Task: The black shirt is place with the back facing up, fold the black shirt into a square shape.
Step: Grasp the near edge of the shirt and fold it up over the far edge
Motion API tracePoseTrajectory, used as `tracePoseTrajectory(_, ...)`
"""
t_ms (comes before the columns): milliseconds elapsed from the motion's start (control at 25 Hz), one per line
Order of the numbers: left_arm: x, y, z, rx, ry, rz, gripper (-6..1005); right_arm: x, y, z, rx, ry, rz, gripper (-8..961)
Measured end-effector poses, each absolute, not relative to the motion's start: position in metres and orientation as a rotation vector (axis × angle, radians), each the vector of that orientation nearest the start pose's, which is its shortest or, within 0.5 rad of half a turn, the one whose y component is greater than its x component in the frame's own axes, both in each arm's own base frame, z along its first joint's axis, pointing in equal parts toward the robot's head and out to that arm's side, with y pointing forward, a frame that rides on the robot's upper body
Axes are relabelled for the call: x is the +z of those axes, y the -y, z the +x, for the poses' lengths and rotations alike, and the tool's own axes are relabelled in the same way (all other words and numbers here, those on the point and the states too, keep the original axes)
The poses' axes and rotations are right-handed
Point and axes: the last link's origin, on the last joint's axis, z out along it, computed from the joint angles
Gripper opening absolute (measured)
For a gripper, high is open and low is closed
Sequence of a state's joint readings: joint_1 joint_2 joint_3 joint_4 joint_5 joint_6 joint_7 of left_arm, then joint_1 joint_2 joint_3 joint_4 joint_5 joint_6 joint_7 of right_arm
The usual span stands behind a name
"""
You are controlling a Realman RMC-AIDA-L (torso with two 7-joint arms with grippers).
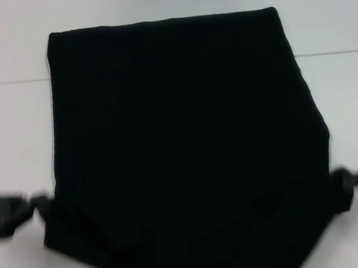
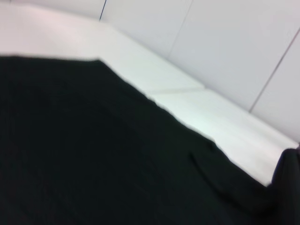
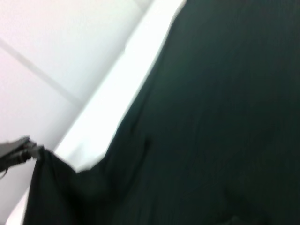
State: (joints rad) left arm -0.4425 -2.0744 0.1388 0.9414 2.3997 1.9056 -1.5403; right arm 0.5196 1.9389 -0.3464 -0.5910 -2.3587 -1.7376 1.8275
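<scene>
Black shirt (image 1: 180,146) held up by both side edges, near the bottom of the frame.

Lay wide across the middle of the white table (image 1: 9,55), top edge flat near the upper part of the frame. Pinched at lower left by the left gripper (image 1: 38,206) and at lower right by the right gripper (image 1: 340,186), each clenched on cloth. Best done by lifting both sides level, moving together, and laying the near edge straight onto the far edge.
</scene>
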Motion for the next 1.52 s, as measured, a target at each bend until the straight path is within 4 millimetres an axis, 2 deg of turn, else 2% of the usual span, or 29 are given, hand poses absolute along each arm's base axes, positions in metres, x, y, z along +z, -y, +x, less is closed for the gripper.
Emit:
tracePoseTrajectory(200, 0.084, -0.335, -0.300, -0.632, 0.971, -2.489, 2, 0.059, -0.342, 0.309, 0.685, -1.366, -2.432, 72)
tracePoseTrajectory(360, 0.082, -0.377, -0.289, -0.600, 0.979, -2.394, 4, 0.050, -0.375, 0.298, 0.673, -1.344, -2.345, 72)
tracePoseTrajectory(480, 0.079, -0.402, -0.287, -0.543, 0.977, -2.310, 6, 0.039, -0.398, 0.290, 0.644, -1.336, -2.278, 72)
tracePoseTrajectory(720, 0.070, -0.440, -0.282, -0.421, 0.950, -2.180, 10, 0.020, -0.444, 0.272, 0.552, -1.281, -2.122, 72)
tracePoseTrajectory(880, 0.065, -0.458, -0.277, -0.358, 0.920, -2.123, 12, 0.015, -0.464, 0.260, 0.507, -1.238, -2.052, 72)
tracePoseTrajectory(1040, 0.063, -0.467, -0.273, -0.333, 0.907, -2.088, 15, 0.015, -0.473, 0.251, 0.495, -1.206, -2.038, 72)
tracePoseTrajectory(1520, 0.028, -0.463, -0.282, -0.198, 0.895, -2.059, 22, -0.008, -0.465, 0.257, 0.421, -1.223, -2.033, 82)
